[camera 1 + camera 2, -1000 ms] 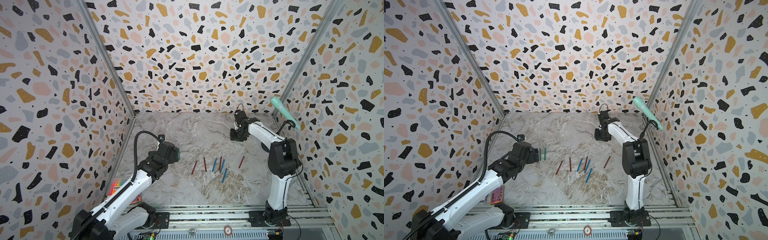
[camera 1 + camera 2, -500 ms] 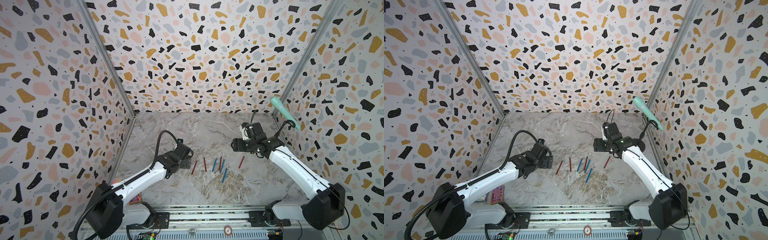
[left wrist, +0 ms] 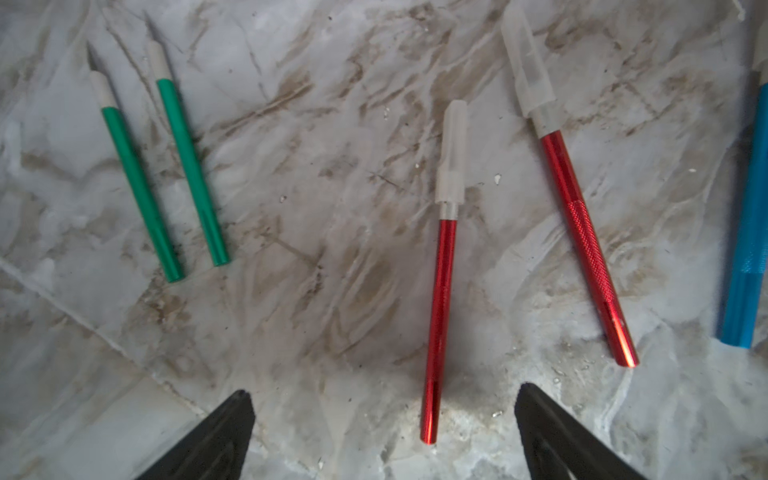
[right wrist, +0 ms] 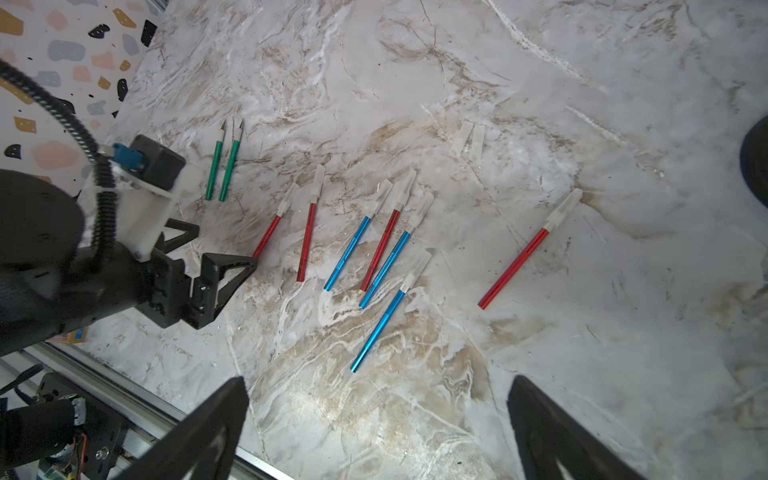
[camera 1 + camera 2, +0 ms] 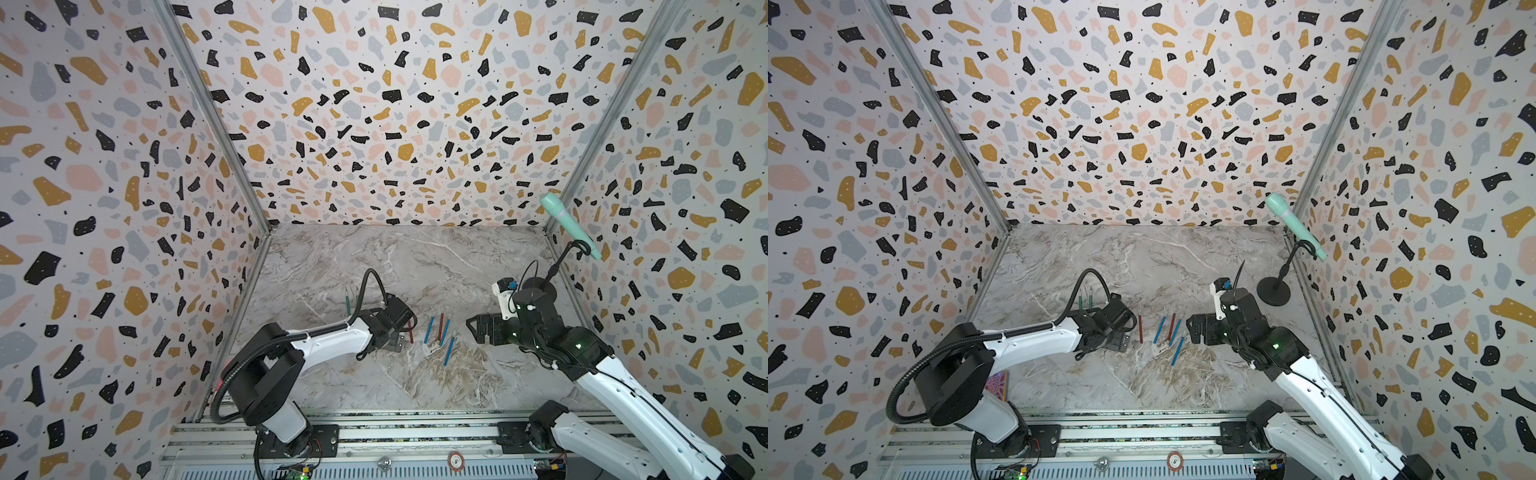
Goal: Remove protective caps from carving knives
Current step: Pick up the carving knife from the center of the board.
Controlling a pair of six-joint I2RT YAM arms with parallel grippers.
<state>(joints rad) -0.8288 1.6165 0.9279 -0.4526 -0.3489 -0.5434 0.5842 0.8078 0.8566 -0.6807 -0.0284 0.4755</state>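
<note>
behind the spread left fingers (image 4: 228,260) a red knife (image 4: 268,235) is part hidden; right fingers (image 4: 208,428) spread, both empty.

Enclosed on three sides by white terrazzo-print wall panels (image 5: 374,104) flecked black, ochre, pink and grey. Silver metal corner post (image 5: 217,124) at far left, matching one at far right. Grey-white marble-pattern floor (image 5: 415,257), brown-streaked toward the near middle. Slotted silver aluminium rail (image 5: 395,436) along the near edge. Mint-green microphone (image 5: 571,226) on a black round-base stand (image 5: 1273,291) in the far right corner. Soft, even light.
</note>
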